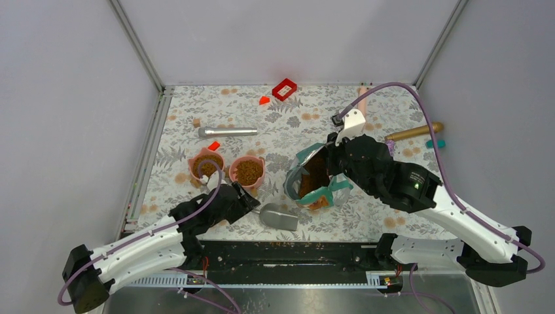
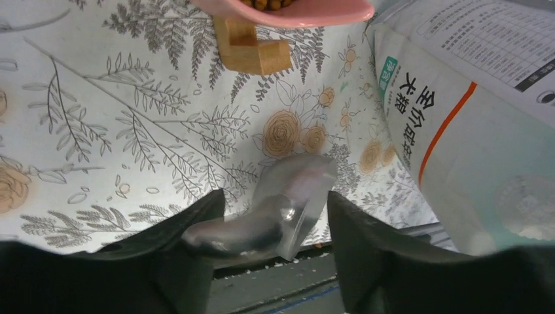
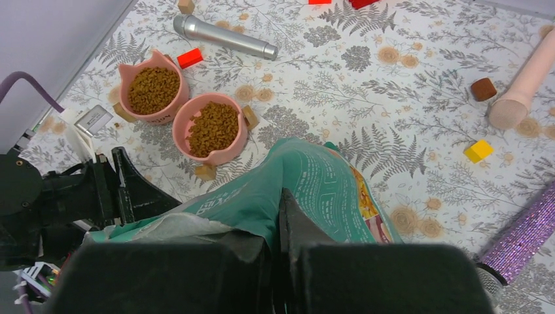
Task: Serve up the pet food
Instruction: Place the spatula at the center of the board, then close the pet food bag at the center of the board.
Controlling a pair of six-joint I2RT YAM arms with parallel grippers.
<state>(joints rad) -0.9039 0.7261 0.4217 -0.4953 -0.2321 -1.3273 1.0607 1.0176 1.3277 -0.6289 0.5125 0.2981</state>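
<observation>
Floral table (image 1: 294, 111) | left end effector (image 2: 275, 197) half-open astride scoop (image 2: 258, 227) (ungripped) | right end effector (image 3: 279, 219) clamped on pouch (image 3: 317, 186)

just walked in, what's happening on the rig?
Pet food serving. The right gripper is clamped on the edge of the teal pouch, whose mouth is open. Both pink bowls hold kibble. The left gripper has its jaws apart around the grey scoop, which lies on the table.
</observation>
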